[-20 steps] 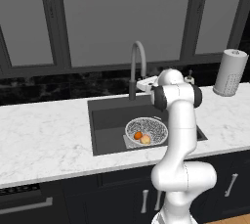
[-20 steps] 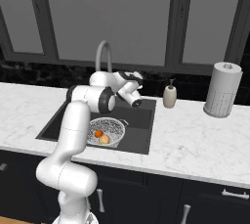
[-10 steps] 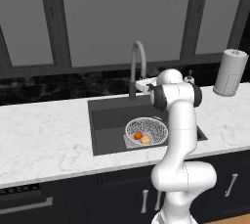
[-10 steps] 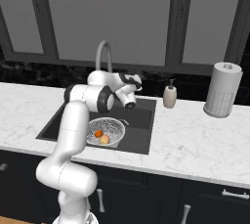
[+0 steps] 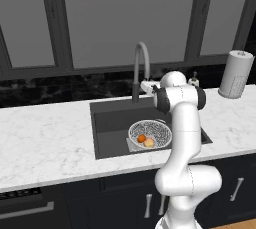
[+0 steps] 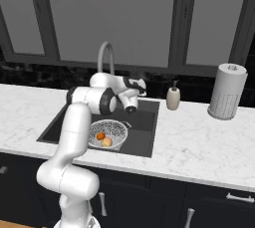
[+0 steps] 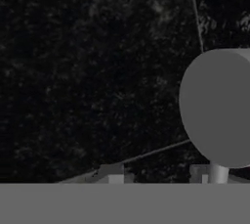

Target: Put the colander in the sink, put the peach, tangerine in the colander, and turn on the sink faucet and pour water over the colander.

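Note:
The colander [image 5: 150, 133] [image 6: 107, 133] sits on the floor of the sink [image 5: 107, 123] [image 6: 142, 137]. Inside it lie the tangerine [image 5: 142, 138] [image 6: 100, 136] and, beside it, the paler peach [image 5: 149, 143] [image 6: 106, 142]. The sink faucet [image 5: 140, 67] [image 6: 105, 57] arches over the basin. My gripper [image 5: 146, 87] [image 6: 139, 87] [image 7: 156, 175] hovers at the faucet's base, to its right, facing the dark backsplash. Its fingertips [image 7: 112, 174] stand apart with nothing between them. A grey round faucet part [image 7: 219, 106] looms just right of the tips. Water is out of view.
A soap dispenser [image 5: 194, 79] [image 6: 173, 97] stands behind the sink's right corner. A paper-towel roll [image 5: 235, 74] [image 6: 226, 91] stands at the far right of the marble counter [image 5: 45, 143] [image 6: 199, 142]. Dark windows rise behind the backsplash.
The hand has shifted only slightly beside the faucet base. The colander and both fruits lie where they were.

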